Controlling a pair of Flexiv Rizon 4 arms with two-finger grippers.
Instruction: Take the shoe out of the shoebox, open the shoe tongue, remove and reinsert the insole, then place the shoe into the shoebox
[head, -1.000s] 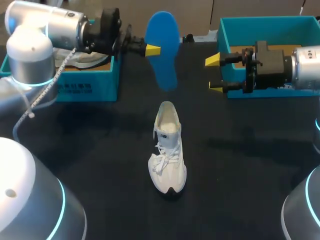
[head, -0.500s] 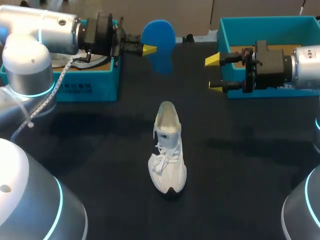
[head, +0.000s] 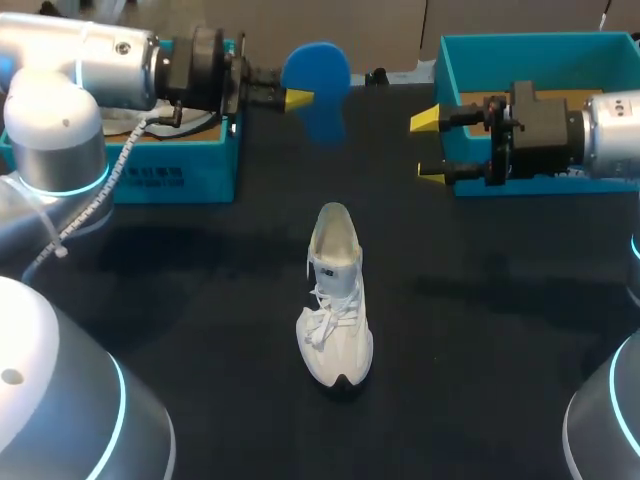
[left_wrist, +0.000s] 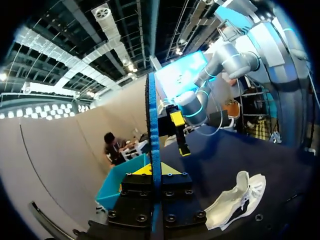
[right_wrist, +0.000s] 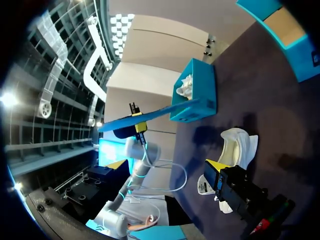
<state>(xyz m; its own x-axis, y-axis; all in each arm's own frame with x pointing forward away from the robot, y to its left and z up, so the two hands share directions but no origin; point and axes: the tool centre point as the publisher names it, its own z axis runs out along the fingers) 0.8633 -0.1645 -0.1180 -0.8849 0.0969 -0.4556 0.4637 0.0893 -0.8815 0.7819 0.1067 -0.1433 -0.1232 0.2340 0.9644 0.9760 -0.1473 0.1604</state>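
While left gripper (head: 300, 98) stays clamped on blue insole (head: 318, 72), 12 o'clock of white shoe (head: 335, 300), right gripper (head: 428, 148) gapes, well apart.

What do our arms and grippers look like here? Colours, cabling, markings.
The left arm and right arm have rounded silver-white shells with glowing cyan rings at the joints. A white cable loops along the left arm. The left gripper and right gripper have black bodies and black fingers with bright yellow wedge tips. No markings show.
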